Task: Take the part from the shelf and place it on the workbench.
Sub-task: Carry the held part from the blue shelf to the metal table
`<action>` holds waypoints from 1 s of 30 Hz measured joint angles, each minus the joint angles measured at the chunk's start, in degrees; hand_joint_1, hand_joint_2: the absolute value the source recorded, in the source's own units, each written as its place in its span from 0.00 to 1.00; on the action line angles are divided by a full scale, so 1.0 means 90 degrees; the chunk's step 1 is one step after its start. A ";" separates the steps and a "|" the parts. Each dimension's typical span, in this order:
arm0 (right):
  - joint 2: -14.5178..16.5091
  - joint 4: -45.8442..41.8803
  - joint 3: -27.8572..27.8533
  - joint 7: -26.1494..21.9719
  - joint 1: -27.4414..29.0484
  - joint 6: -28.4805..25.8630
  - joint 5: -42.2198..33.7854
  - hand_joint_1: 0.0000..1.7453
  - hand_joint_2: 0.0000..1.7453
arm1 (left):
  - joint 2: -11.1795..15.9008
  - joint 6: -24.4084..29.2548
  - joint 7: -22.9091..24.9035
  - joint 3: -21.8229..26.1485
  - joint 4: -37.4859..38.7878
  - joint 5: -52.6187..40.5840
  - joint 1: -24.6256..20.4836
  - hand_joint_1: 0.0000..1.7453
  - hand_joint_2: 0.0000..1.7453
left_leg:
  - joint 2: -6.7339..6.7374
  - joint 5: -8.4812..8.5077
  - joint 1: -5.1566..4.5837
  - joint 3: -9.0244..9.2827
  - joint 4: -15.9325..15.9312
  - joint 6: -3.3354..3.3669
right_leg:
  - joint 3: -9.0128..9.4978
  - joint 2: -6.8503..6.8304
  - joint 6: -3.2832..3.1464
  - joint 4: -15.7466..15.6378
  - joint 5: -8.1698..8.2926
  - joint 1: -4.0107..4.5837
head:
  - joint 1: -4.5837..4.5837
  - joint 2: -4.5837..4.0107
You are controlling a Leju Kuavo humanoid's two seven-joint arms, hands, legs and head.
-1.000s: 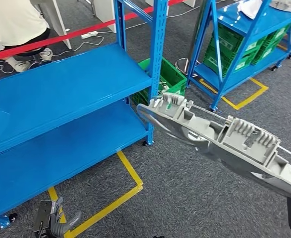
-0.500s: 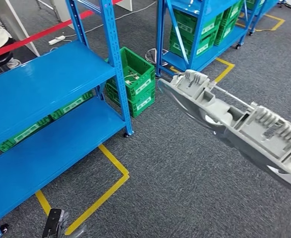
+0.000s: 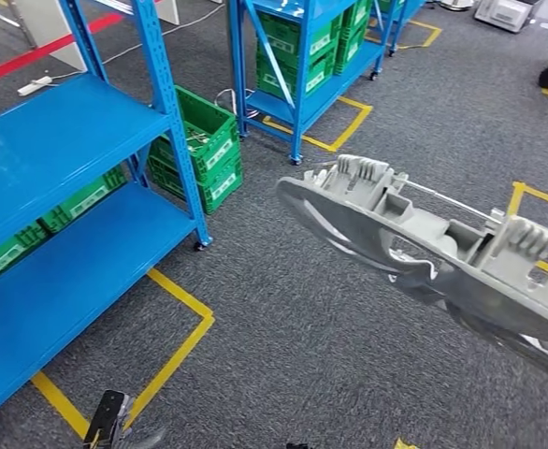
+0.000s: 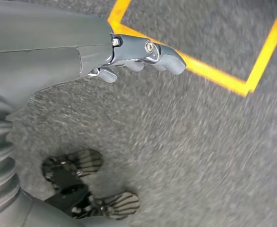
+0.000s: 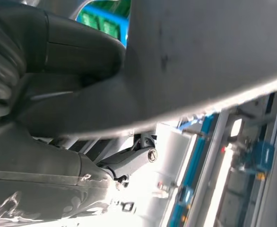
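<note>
The blue shelf [image 3: 66, 140] fills the left of the head view, two flat boards on a blue post, standing on grey carpet [image 3: 278, 355] marked with yellow tape lines [image 3: 180, 346]. Beyond the shelf, further back, stands a second blue rack [image 3: 293, 94] loaded with green crates. Just beside the shelf's corner post, partly under its upper board, sits a green crate [image 3: 204, 145] on the floor, with more green crates behind the shelf's lower board.

The part [image 3: 426, 248], a long grey moulded piece with ribs and pockets along its upper side, hangs in the air well apart from the shelf, to its right, above the carpet. One end points back toward the shelf, tilted slightly up; the other runs off the right edge of the view. In the right wrist view the part [image 5: 208, 52] lies against the right hand [image 5: 65, 85], which grasps it: the thick thumb presses on one face and darker fingers [image 5: 130, 163] reach under the other.

The left hand [image 4: 137, 52] hangs low over the carpet in front of the shelf, near a yellow tape corner, fingers stretched out and loose, holding nothing. Its tip also shows in the head view [image 3: 108, 421].
</note>
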 joint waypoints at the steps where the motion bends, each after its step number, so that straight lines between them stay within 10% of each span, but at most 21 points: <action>1: 0.0016 -0.0005 -0.0002 0.0000 0.0008 0.0003 0.0015 1.00 1.00 | 0.0016 -0.0016 0.0005 -0.0036 0.0007 -0.0039 0.0006 0.00 1.00 | 0.0105 0.0019 0.0001 -0.0020 0.0002 -0.0009 | -0.0038 -0.0028 0.0022 0.0286 -0.0112 -0.0013 | 0.0001 0.0000; 3: 0.0058 -0.0018 -0.0005 0.0000 0.0022 -0.0001 0.0062 1.00 1.00 | 0.0036 -0.0035 0.0026 -0.0122 0.0013 -0.0121 -0.0001 0.00 1.00 | 0.0301 0.0047 0.0006 -0.0018 0.0005 -0.0047 | 0.0295 -0.0089 0.0037 0.0072 -0.0051 -0.0031 | 0.0002 0.0000; 7: 0.0114 -0.0069 -0.0002 -0.0008 0.0048 -0.0037 0.0120 1.00 1.00 | 0.0085 -0.0059 0.0069 -0.0291 0.0008 -0.0252 -0.0067 0.00 1.00 | 0.0586 0.0006 -0.0024 0.0075 0.0017 -0.0198 | 0.1414 -0.0575 -0.0083 -0.1497 0.0169 0.0041 | 0.0004 0.0000; 11: 0.0180 -0.0123 -0.0002 -0.0015 0.0086 -0.0084 0.0161 1.00 1.00 | 0.0112 -0.0067 0.0083 -0.0396 -0.0045 -0.0288 -0.0165 0.00 1.00 | 0.0628 -0.0102 0.0005 0.0161 0.0054 -0.0356 | 0.1481 -0.0353 -0.0289 -0.1625 0.0049 0.0070 | -0.0012 0.0000; 13: 0.0212 -0.0143 -0.0003 -0.0013 0.0090 -0.0098 0.0197 1.00 1.00 | 0.0121 -0.0084 0.0092 -0.0443 -0.0087 -0.0300 -0.0203 0.00 1.00 | 0.0259 -0.0312 0.0032 -0.0156 0.0656 -0.0393 | 0.1657 -0.0210 -0.0369 -0.1705 0.0006 0.0041 | -0.0043 0.0000; 16: 0.0241 -0.0143 -0.0002 -0.0012 0.0079 -0.0109 0.0219 1.00 1.00 | 0.0125 -0.0109 0.0129 -0.0498 -0.0097 -0.0339 -0.0145 0.00 1.00 | -0.0010 -0.0540 0.0043 -0.1183 0.2040 -0.0428 | 0.1890 0.0054 -0.0412 -0.1729 -0.0179 0.0041 | -0.0060 0.0000; 18: 0.0255 -0.0143 -0.0001 -0.0012 0.0087 -0.0122 0.0226 1.00 1.00 | 0.0133 -0.0117 0.0143 -0.0531 -0.0106 -0.0364 -0.0106 0.00 1.00 | -0.0034 -0.0053 0.0073 -0.1537 0.2042 -0.0465 | 0.2134 0.0268 -0.0379 -0.1729 -0.0372 0.0025 | -0.0060 0.0000; 21: 0.0266 -0.0141 0.0002 -0.0012 0.0078 -0.0159 0.0242 1.00 1.00 | 0.0140 -0.0149 0.0169 -0.0599 -0.0121 -0.0407 -0.0070 0.00 1.00 | -0.0289 0.0922 0.0182 -0.1396 0.1013 -0.0571 | 0.2481 0.0554 -0.0273 -0.1709 -0.0714 -0.0019 | -0.0066 -0.0001; 25: 0.0283 -0.0140 0.0016 -0.0013 0.0092 -0.0215 0.0261 1.00 1.00 | 0.0163 -0.0247 0.0182 -0.0649 -0.0198 -0.0429 -0.0090 0.00 1.00 | -0.0370 0.0727 0.0142 -0.1202 0.0643 -0.0418 | 0.2477 0.0762 -0.0089 -0.1698 -0.0877 -0.0133 | -0.0080 -0.0001; 28: 0.0283 -0.0140 0.0027 -0.0016 0.0066 -0.0233 0.0266 1.00 1.00 | 0.0203 -0.0333 0.0173 -0.0671 -0.0284 -0.0429 -0.0138 0.00 1.00 | -0.0222 0.0595 0.0136 -0.1122 0.0610 -0.0264 | 0.2110 0.0226 0.0014 -0.1085 -0.1095 -0.0118 | -0.0069 -0.0001; 30: 0.0283 -0.0138 0.0034 -0.0017 0.0048 -0.0247 0.0262 1.00 1.00 | 0.0223 -0.0420 0.0160 -0.0704 -0.0310 -0.0429 -0.0128 0.00 1.00 | -0.0103 0.0509 0.0111 -0.1056 0.0607 -0.0203 | 0.1373 -0.0019 0.0043 -0.0044 -0.1352 -0.0100 | -0.0056 -0.0001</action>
